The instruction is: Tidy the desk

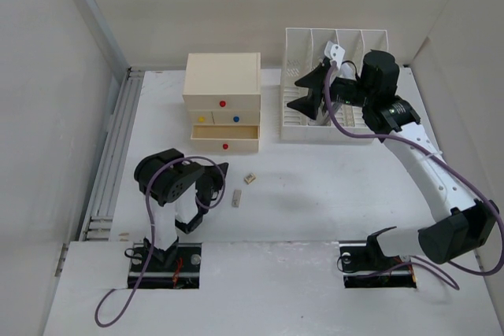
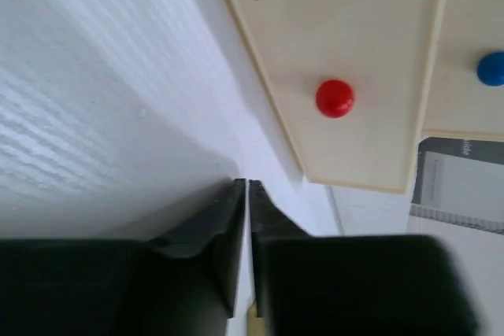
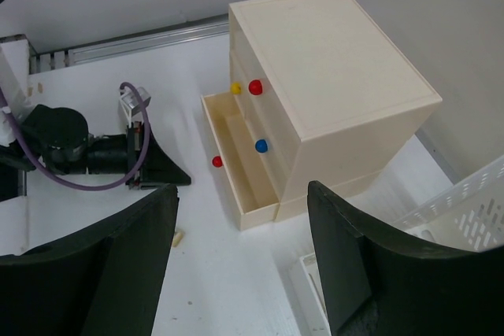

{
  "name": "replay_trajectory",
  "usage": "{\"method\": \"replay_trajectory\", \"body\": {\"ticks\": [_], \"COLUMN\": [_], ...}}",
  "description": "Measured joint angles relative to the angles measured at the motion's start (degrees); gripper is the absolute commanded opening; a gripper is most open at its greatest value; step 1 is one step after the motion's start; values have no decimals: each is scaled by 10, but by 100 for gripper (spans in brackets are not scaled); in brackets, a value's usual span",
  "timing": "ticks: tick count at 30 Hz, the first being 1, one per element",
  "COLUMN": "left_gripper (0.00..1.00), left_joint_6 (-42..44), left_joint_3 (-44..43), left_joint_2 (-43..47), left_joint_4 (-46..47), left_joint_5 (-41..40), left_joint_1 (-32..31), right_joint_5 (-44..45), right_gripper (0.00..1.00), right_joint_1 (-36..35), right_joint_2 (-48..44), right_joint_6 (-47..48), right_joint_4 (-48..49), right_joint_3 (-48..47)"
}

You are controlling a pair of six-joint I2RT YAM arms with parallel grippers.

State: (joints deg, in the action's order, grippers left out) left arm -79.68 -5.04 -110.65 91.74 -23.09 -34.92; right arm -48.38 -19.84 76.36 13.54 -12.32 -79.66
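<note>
The desk (image 1: pixel 315 194) is a broad white tabletop. On it lie two small tan pieces, one squarish (image 1: pixel 250 179) and one stick-like (image 1: pixel 236 198); the right wrist view shows one tan piece (image 3: pixel 178 236). My left gripper (image 1: pixel 214 182) hangs low just left of them, apart from both, and is shut (image 2: pixel 248 186) with only a hairline gap between its fingers. My right gripper (image 1: pixel 303 92) is raised over the white slotted rack (image 1: pixel 346 41) and stands open (image 3: pixel 242 190) with nothing between its fingers.
A cream drawer box (image 1: pixel 222 80) stands at the back, its bottom drawer (image 1: pixel 224 138) with a red knob (image 2: pixel 335 97) pulled out. The rack holds a few flat items. Low walls enclose the desk on the left, back and right.
</note>
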Motion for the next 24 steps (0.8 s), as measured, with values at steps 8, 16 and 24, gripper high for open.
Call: {"method": "replay_trajectory", "body": {"ticks": [8, 16, 24], "left_gripper": [68, 57, 2], "left_joint_6": [40, 166, 375], "left_joint_3": [-1, 17, -167], "left_joint_2": [56, 250, 563], "left_joint_4": [9, -143, -388], "left_joint_5": [11, 23, -23], "left_joint_1": [-4, -29, -113], "right_joint_5": [-4, -5, 60], "right_gripper": [76, 56, 30], "right_joint_1": [0, 0, -49], "right_joint_2": [4, 29, 66], "right_joint_6": [0, 40, 221], "right_joint_4": [0, -14, -94], "right_joint_3": [0, 0, 2]}}
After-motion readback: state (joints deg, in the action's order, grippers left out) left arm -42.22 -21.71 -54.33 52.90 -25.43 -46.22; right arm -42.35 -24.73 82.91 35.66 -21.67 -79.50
